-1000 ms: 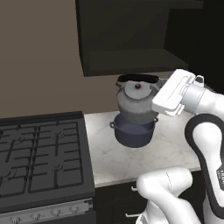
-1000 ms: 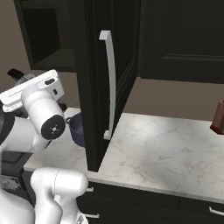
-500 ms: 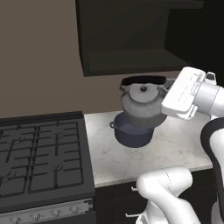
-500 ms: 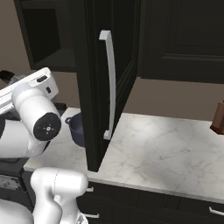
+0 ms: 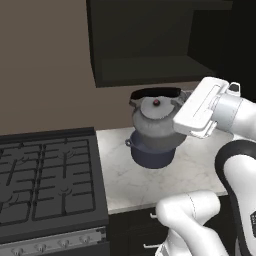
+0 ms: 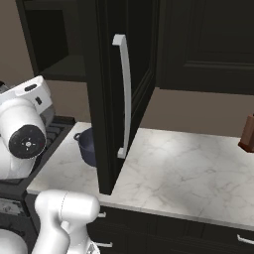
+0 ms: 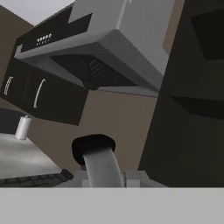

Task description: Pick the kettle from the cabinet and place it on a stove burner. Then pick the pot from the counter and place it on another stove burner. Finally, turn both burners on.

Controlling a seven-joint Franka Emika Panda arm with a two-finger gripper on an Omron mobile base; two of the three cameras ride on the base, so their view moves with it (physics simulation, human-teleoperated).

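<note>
step: carry kettle (image 5: 156,120) to stove burner (image 5: 47,172) at 8 o'clock | jaws were clamped on its handle | advice: keep it level, clear pot (image 5: 150,152)

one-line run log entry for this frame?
phase: carrying kettle | gripper: shut on kettle handle | kettle: airborne above pot on counter | burners: bare

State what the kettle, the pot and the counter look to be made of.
Kettle: likely brushed metal, dull silver-grey sheen; its arched black handle looks like plastic or rubber.
Pot: probably enamelled or coated metal, matte dark blue-grey.
Counter: marble-look stone or laminate, white with faint grey veins, smooth finish.
</note>
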